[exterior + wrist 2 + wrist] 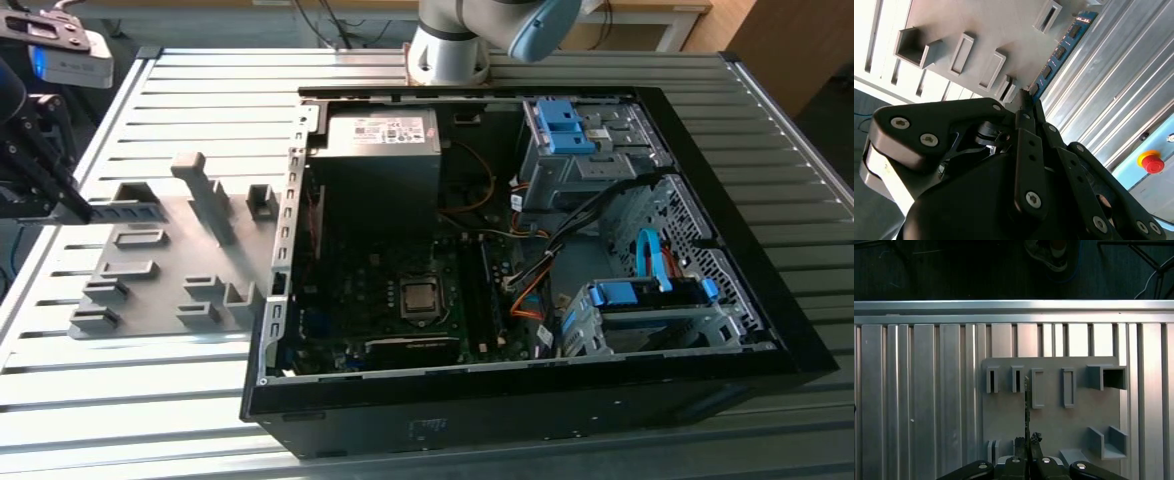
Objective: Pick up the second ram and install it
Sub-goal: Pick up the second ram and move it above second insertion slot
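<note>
No legible text in any view.
- White label (383,128) on power supply (380,165), exterior view: print too small to read.
- Small badge (427,430) on PC case (534,400) front wall: unreadable.
- White marks at far end of blue ram (1060,52), second wrist view: blurred, not decipherable.
- Red button (1150,162) w/ yellow collar: lettering not resolvable.

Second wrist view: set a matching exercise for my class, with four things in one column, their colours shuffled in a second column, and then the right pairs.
Things:
1. second ram
2. holder tray
3. push button
4. fingers

Colours:
A. red
B. black
C. blue
D. grey

Pairs: 1-C; 2-D; 3-A; 4-B
</note>
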### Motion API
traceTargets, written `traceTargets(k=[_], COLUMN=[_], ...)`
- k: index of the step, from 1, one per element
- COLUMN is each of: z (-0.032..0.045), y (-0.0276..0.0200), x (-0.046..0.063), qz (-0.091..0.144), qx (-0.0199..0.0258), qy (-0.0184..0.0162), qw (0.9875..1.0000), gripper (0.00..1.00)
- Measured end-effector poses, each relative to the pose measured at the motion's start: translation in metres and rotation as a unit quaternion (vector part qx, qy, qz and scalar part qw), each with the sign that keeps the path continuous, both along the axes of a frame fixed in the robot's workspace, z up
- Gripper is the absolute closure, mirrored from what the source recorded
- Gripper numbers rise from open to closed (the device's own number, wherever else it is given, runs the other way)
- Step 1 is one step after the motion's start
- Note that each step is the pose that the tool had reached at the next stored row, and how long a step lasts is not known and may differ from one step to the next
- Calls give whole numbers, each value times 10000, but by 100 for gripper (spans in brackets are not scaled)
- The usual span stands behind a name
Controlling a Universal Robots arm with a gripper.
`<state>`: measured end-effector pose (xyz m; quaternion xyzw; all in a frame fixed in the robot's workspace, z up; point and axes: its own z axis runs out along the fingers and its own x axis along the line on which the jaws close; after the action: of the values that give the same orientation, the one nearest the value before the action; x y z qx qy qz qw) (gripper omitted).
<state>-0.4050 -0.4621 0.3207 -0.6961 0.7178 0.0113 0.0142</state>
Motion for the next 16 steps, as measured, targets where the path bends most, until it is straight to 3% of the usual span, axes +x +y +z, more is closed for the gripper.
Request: traceTargets(k=[16], z=[155], y=[0], x=[0], qz=[0], qx=[0], qy=[0], qw=[10000], gripper=[86])
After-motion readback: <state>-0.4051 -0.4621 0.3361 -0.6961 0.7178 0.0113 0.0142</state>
